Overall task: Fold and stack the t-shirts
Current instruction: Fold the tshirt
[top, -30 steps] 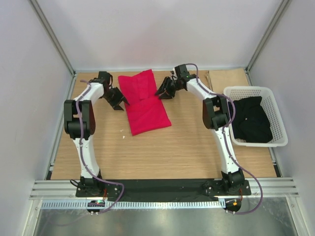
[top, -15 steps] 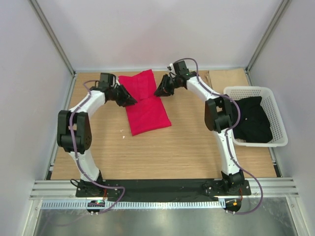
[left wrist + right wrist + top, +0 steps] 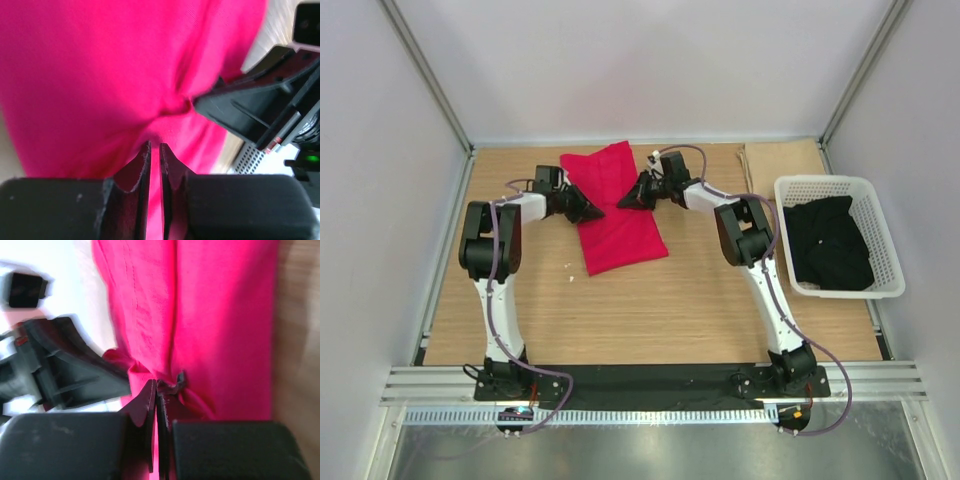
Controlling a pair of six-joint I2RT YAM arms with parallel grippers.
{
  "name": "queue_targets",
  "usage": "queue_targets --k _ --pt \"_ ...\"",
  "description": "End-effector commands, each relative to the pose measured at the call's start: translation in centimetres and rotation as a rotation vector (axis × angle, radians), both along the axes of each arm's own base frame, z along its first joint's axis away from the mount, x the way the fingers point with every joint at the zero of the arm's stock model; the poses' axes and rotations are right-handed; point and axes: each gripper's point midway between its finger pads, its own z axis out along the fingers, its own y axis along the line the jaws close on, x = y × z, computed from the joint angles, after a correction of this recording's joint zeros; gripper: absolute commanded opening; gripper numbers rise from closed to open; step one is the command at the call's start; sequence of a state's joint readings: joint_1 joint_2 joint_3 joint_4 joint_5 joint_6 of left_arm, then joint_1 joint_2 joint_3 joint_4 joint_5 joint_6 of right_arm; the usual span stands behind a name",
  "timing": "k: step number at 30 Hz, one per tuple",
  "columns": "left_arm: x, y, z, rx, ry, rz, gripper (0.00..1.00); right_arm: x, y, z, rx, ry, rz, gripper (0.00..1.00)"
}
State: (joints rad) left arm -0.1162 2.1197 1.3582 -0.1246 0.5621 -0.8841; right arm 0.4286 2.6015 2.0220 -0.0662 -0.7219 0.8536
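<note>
Pincers low, tips inward: left pincer [image 3: 597, 213] and right pincer [image 3: 623, 203] narrow, seemingly tight on red t-shirt [image 3: 620, 240].

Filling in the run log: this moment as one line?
left gripper: shut on red t-shirt, near the middle | right gripper: shut on same shirt, near the middle | shirt: lying on table | basket: dark clothes inside

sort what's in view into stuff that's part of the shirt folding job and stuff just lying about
Part of the job:
- red t-shirt, pinched from both sides
- left end effector, shut on it
- right end effector, shut on it

Lying about:
- white basket
- dark garment inside it, kind unclear
- table
</note>
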Motion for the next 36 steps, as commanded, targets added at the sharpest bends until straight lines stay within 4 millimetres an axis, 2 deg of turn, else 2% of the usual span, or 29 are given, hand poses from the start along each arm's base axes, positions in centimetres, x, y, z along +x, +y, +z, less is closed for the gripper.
queue_targets --k 1,4,8,9,11,13,14,17,18,20,21,24,25,26,28,29,31,32,33,34,36 --pt "3.1 0.6 0.9 -0.043 -0.099 0.021 0.11 2.4 -1.0 -0.5 0.067 -0.037 -0.058 0.06" --pt "4.2 1.4 -1.3 -0.055 -0.097 0.034 0.1 4.0 -2.6 -1.5 0.082 -0.047 -0.111 0.06" --pt "5.5 2.5 -1.5 -0.076 -0.114 0.057 0.1 6.2 -4.2 -1.8 0.113 -0.039 -0.152 0.06" --pt "5.7 2.5 -1.4 -0.078 -0.117 0.051 0.1 6.5 -4.3 -1.7 0.116 -0.037 -0.156 0.06" --pt "5.9 2.3 -0.8 -0.093 -0.128 0.028 0.1 6.9 -4.3 -0.1 0.133 -0.058 -0.144 0.06" --pt "6.0 2.0 0.4 -0.107 -0.14 0.013 0.12 6.6 -4.2 1.3 0.139 -0.056 -0.126 0.06" --pt "6.1 1.9 1.7 -0.113 -0.158 0.01 0.13 6.5 -4.2 3.6 0.149 -0.08 -0.118 0.06" --pt "5.5 1.6 3.9 -0.131 -0.168 -0.007 0.19 5.8 -4.5 6.6 0.133 -0.105 -0.1 0.09" --pt "5.5 1.6 5.8 -0.136 -0.198 -0.01 0.21 5.2 -4.8 8.5 0.119 -0.105 -0.093 0.09" --pt "4.6 1.6 7.3 -0.122 -0.194 -0.024 0.23 4.6 -5.0 10.3 0.095 -0.135 -0.075 0.09" --pt "4.3 1.6 9.4 -0.119 -0.229 -0.029 0.24 4.0 -5.1 11.8 0.091 -0.128 -0.069 0.09" --pt "2.5 1.2 11.5 -0.13 -0.242 -0.036 0.25 1.1 -4.3 12.8 0.077 -0.104 0.002 0.09" --pt "1.3 1.0 12.3 -0.137 -0.243 -0.039 0.25 0.1 -4.1 14.1 0.085 -0.115 0.024 0.1" --pt "0.6 0.6 12.4 -0.146 -0.238 -0.046 0.25 -1.6 -3.6 13.1 0.088 -0.073 0.063 0.1" --pt "-1.2 -0.3 12.6 -0.177 -0.218 -0.063 0.22 -4.4 -2.2 13.5 0.107 -0.057 0.128 0.1" --pt "-2.9 -1.2 10.9 -0.186 -0.167 -0.08 0.2 -6.2 -1.9 11.9 0.108 -0.008 0.168 0.1" --pt "-4.0 -2.2 10.6 -0.237 -0.151 -0.094 0.16 -8.6 -1.0 10.7 0.102 0.009 0.228 0.1" --pt "-5.3 -2.6 9.3 -0.244 -0.116 -0.098 0.15 -9.7 -1.1 9.3 0.092 0.037 0.245 0.1" --pt "-5.4 -2.7 9.1 -0.247 -0.134 -0.101 0.14 -10.5 -0.9 8.6 0.096 0.039 0.269 0.1" --pt "-5.9 -2.9 8.3 -0.254 -0.121 -0.1 0.13 -11.6 -1.2 6.7 0.091 0.086 0.272 0.1" --pt "-6.8 -3.3 6.0 -0.263 -0.079 -0.11 0.11 -11.9 -1.3 4.9 0.123 0.084 0.274 0.09"
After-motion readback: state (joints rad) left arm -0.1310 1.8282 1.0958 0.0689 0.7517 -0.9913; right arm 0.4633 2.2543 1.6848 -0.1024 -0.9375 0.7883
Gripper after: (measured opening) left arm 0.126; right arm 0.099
